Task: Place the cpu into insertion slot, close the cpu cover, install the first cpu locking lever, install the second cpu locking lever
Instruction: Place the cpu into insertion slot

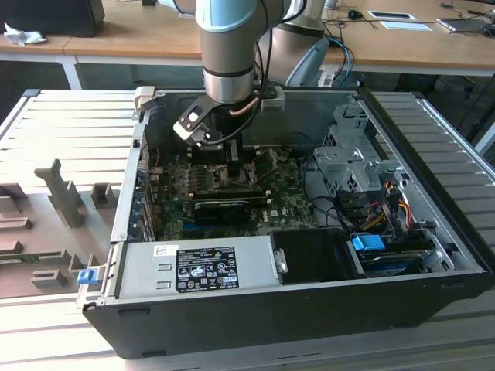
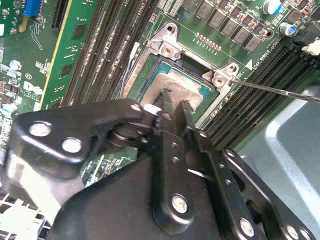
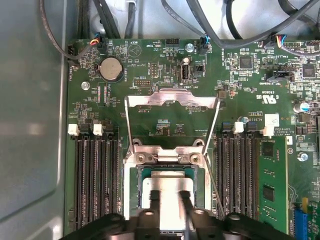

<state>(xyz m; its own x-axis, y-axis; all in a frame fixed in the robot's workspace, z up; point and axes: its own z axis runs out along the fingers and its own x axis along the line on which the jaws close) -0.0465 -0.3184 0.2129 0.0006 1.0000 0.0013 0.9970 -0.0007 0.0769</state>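
- The open computer case (image 1: 309,317) lies on its side; its near side shows in the exterior view.
- My arm (image 1: 228,46) reaches down into it, and the wrist hides the socket area from that camera.
- The green circuit board (image 3: 165,70) covers the case floor, with long black memory slots (image 3: 95,180) on both sides of the socket.
- The cpu cover (image 3: 172,96) is swung up on its hinge and stands open, the board showing through its window.
- The insertion slot (image 3: 165,172) lies just beneath that hinge; my own black gripper body cuts off its near half in both wrist views.
- The cpu (image 3: 170,182) sits flat inside the slot, silver top up.
- My gripper (image 3: 170,200) hangs over the chip with its fingers (image 2: 165,97) a little apart and nothing clamped between them; I cannot tell whether the tips touch the metal.
- A thin lever rod (image 2: 280,91) slants away from one socket corner across the memory slots, unlatched.
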